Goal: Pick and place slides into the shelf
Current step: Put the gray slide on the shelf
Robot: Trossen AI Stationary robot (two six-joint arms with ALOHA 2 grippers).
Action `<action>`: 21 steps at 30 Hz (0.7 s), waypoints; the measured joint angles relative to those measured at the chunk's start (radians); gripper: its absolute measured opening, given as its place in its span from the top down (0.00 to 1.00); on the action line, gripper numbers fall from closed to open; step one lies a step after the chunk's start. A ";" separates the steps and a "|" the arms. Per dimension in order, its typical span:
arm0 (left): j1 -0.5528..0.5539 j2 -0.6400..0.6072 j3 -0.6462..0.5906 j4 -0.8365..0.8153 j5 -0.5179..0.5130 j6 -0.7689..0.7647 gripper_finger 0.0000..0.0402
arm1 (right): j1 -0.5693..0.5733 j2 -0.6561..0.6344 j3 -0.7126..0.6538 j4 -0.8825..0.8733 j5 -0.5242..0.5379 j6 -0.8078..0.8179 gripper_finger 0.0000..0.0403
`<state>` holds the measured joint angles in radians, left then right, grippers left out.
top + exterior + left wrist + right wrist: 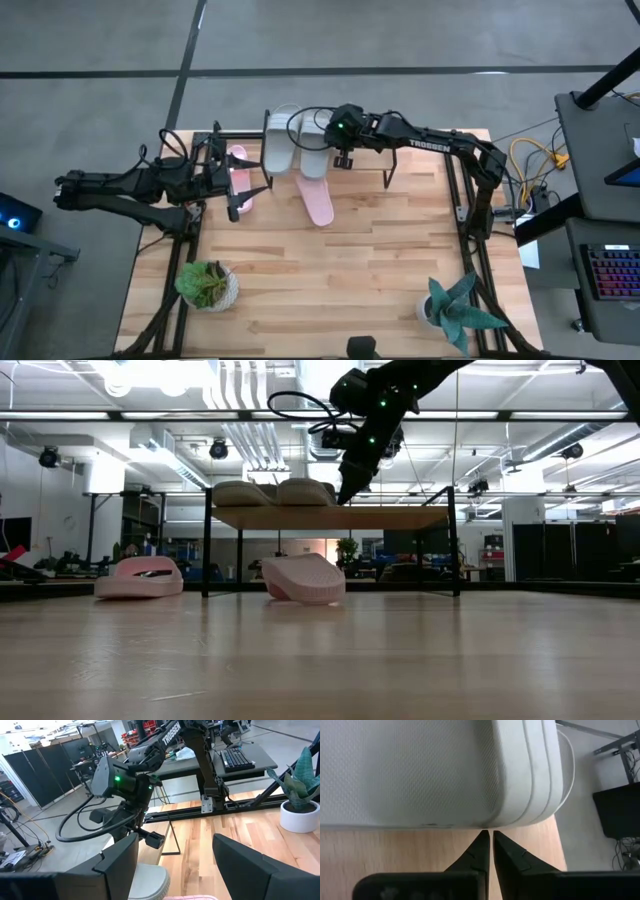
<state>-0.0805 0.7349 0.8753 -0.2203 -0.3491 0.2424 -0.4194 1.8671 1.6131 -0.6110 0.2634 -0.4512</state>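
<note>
On the near table edge, at roughly 7 and 5 o'clock from the table's centre: two potted plants, a leafy one point(207, 285) and a spiky one point(455, 308).

Toward the centre, at about 12 o'clock: one pink slide point(316, 198) lying on the bare table point(350, 270), part of it under the shelf's front edge.

At 10 o'clock: second pink slide point(240, 177), also on the table. The left gripper point(234, 178) hovers over it, its two fingers point(119, 862) standing well apart and holding nothing.

Farther, at 12 o'clock: the shelf point(330, 517) (wooden plank on a thin black frame), with two light grey slides point(295, 143) side by side on its top, toward its left end.

Beside the grey pair, on its right: the right gripper point(487, 840), jaws pressed together with nothing between them, tips just short of the nearer grey slide's sole edge.
</note>
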 joint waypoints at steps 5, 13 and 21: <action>0.000 0.002 0.000 0.000 0.000 0.000 0.40 | 0.000 0.000 0.000 0.017 -0.022 0.004 0.97; 0.000 0.008 0.000 0.000 0.000 0.000 0.40 | 0.000 0.000 0.000 0.026 -0.035 0.039 0.97; 0.000 0.012 0.000 0.001 0.000 0.000 0.40 | 0.000 -0.001 0.000 0.028 -0.028 0.059 0.97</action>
<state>-0.0803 0.7472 0.8749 -0.2195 -0.3492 0.2428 -0.4194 1.8662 1.6131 -0.5827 0.2354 -0.3920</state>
